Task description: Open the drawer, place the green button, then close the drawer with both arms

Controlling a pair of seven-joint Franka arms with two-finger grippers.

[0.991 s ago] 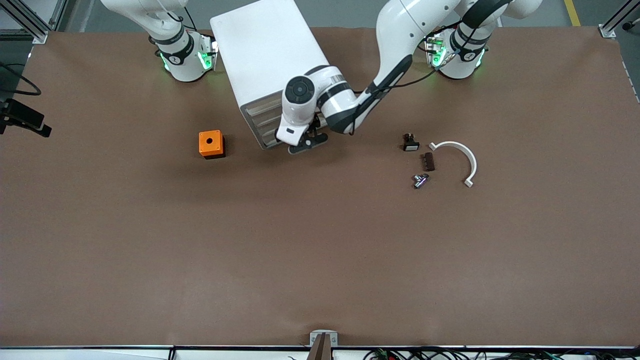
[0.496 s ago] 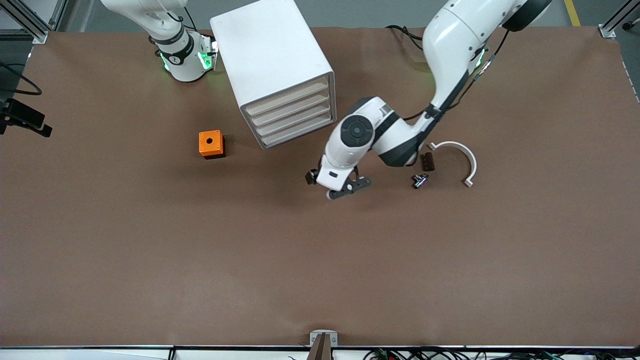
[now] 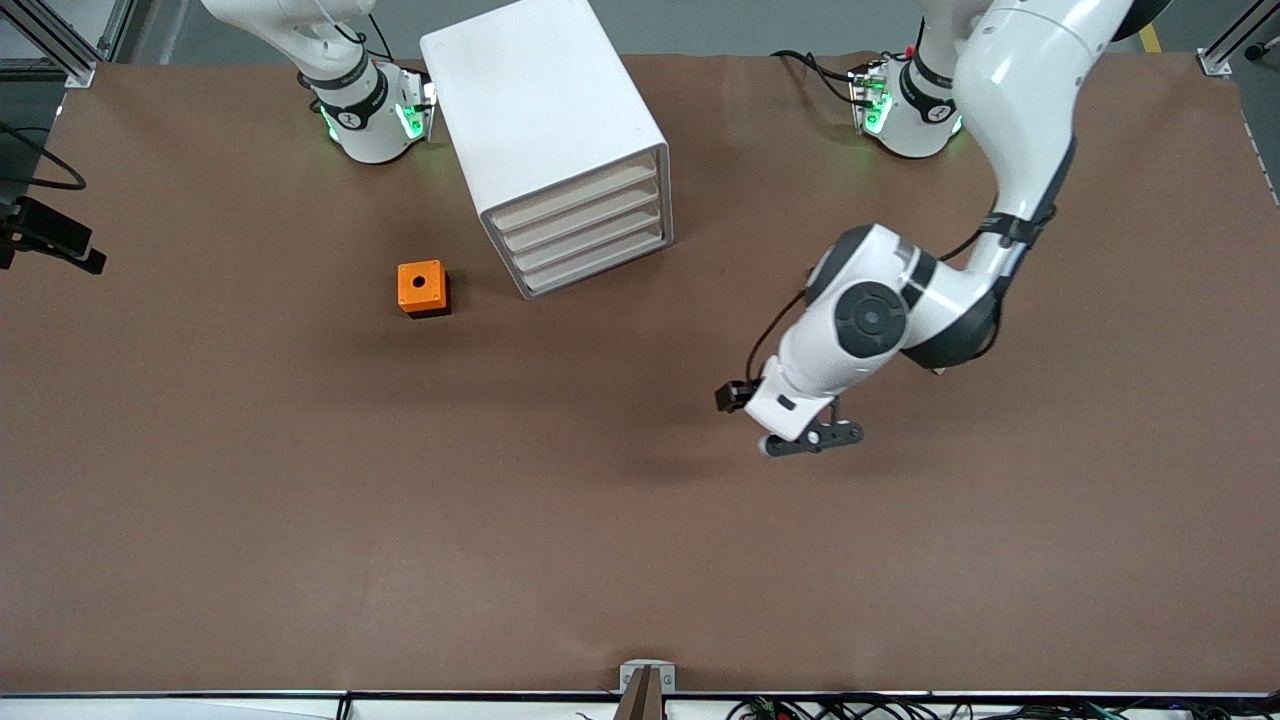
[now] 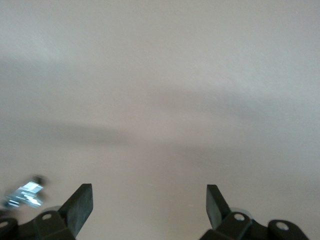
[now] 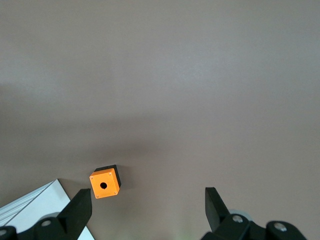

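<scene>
I have the left gripper (image 3: 812,440) right of centre in the front view, over bare table (image 3: 400,520), fingers (image 4: 80,202) spread wide and empty. The cabinet (image 3: 545,130) sits at upper centre, all four drawers (image 3: 585,235) shut. I can't find the button. The right gripper (image 5: 147,212) waits, spread, high up at the left edge of the front view

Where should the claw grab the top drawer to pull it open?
Probably the upper edge of the top drawer front, coming straight at the cabinet face: the front is plain, no knob visible, only gaps between the four shut drawers.
</scene>
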